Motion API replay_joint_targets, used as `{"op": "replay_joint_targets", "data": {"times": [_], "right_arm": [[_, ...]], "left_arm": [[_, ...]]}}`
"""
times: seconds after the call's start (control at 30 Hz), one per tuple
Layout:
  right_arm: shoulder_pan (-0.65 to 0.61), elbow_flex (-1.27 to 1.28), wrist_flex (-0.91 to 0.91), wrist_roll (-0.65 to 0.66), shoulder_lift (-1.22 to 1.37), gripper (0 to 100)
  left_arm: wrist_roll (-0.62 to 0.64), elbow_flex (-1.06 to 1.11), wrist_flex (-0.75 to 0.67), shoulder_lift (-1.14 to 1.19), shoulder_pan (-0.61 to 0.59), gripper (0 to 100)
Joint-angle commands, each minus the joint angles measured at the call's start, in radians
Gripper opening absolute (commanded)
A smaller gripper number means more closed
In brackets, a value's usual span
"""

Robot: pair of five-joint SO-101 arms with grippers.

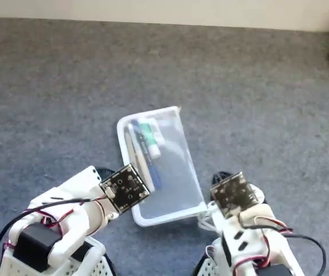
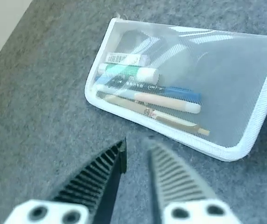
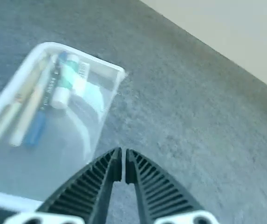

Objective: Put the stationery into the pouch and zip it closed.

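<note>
my left gripper [image 2: 136, 145] is parted a crack and my right gripper [image 3: 123, 158] pinched nearly together (both empty), the pouch [image 2: 226, 70] lying just beyond them.

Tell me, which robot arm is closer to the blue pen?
Left. The left gripper is just beside the pouch edge where the blue pen lies; the right gripper is across the pouch's empty side.
</note>
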Motion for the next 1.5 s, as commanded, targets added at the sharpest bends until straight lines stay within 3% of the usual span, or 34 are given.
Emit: {"op": "replay_joint_targets", "data": {"times": [0.0,0.23,0.37,0.6,0.77,1.0,1.17,1.47], "right_arm": [[0.102,0.071,-0.099,0.005,0.001,1.2],[0.133,0.311,-0.243,0.002,0.001,1.2],[0.133,0.421,-0.329,0.0,0.001,1.2],[0.133,0.552,-0.444,-0.255,0.001,1.2],[0.131,0.61,-0.489,-0.321,0.001,1.2],[0.13,0.694,-0.489,-0.321,0.001,1.2],[0.13,0.745,-0.489,-0.316,0.001,1.2],[0.131,0.742,-0.484,-0.316,0.001,1.2]], "left_arm": [[0.014,-0.045,-0.002,-0.002,-0.039,2],[0.083,-0.027,-0.005,-0.002,-0.139,0],[0.097,0.062,-0.092,-0.002,-0.194,0],[0.098,0.291,-0.322,-0.002,-0.337,0],[0.098,0.421,-0.394,-0.002,-0.401,0],[0.117,0.522,-0.414,-0.002,-0.409,0],[0.288,0.53,-0.414,-0.002,-0.412,0],[0.296,0.561,-0.408,-0.134,-0.412,0]]}}
